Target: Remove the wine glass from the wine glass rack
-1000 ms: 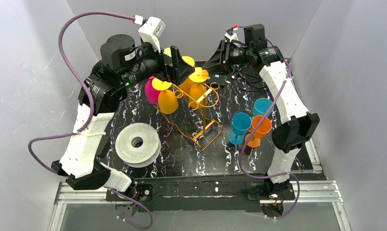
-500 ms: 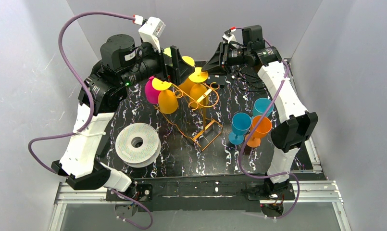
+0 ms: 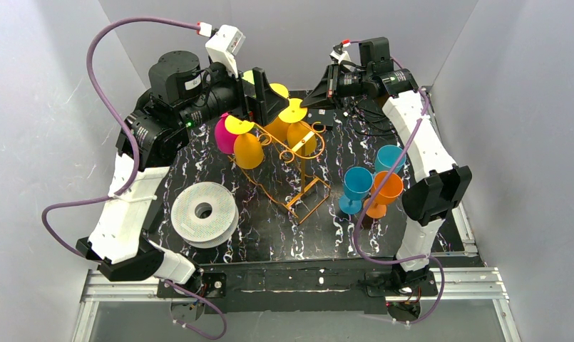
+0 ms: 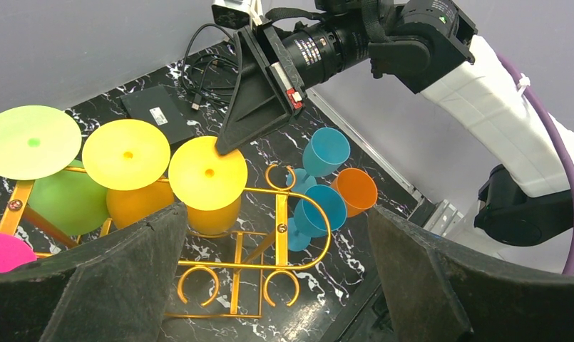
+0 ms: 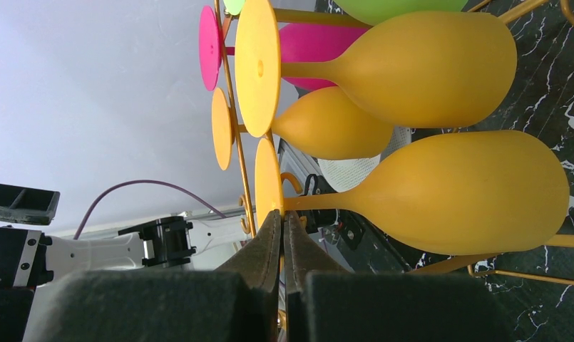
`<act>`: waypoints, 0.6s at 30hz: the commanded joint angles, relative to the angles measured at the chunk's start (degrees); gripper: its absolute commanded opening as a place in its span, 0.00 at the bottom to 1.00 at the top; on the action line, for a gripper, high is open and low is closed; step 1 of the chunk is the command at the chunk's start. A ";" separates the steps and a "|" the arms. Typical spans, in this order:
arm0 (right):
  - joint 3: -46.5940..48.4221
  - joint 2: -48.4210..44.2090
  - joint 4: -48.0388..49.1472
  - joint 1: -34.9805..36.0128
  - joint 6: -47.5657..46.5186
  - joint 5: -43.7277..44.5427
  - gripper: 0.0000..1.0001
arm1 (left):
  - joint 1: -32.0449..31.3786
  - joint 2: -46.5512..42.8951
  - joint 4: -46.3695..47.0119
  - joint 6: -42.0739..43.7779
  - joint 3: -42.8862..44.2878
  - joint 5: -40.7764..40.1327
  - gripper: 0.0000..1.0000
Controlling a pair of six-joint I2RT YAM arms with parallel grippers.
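Note:
The gold wire wine glass rack (image 3: 298, 187) stands mid-table with several glasses hanging upside down from it. My right gripper (image 3: 309, 102) is shut on the edge of the round foot of a yellow wine glass (image 3: 295, 111) at the rack's right end. In the right wrist view the two fingertips (image 5: 272, 226) pinch that foot just below the stem, and the glass's bowl (image 5: 469, 192) hangs to the right. My left gripper (image 3: 264, 96) hovers open above the rack's back. In the left wrist view the left gripper (image 4: 275, 214) holds nothing, and the rack (image 4: 280, 221) lies below it.
A pink glass (image 3: 223, 135), another yellow glass (image 3: 249, 151) and a green one (image 4: 63, 203) hang on the rack too. Two blue glasses (image 3: 357, 184) (image 3: 389, 158) and an orange one (image 3: 387, 189) stand to the right. A white spool (image 3: 204, 212) lies front left. A black box with cables (image 3: 325, 117) sits at the back.
My right gripper's jaws have closed onto the yellow glass's foot after edging slightly left. The left arm and the other glasses have stayed in place, while the gripped glass's bowl has swung slightly right.

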 commanded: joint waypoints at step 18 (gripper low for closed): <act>-1.28 -1.68 5.70 -1.02 3.52 -2.40 0.01 | 0.09 -0.43 2.16 -0.62 1.83 0.60 0.98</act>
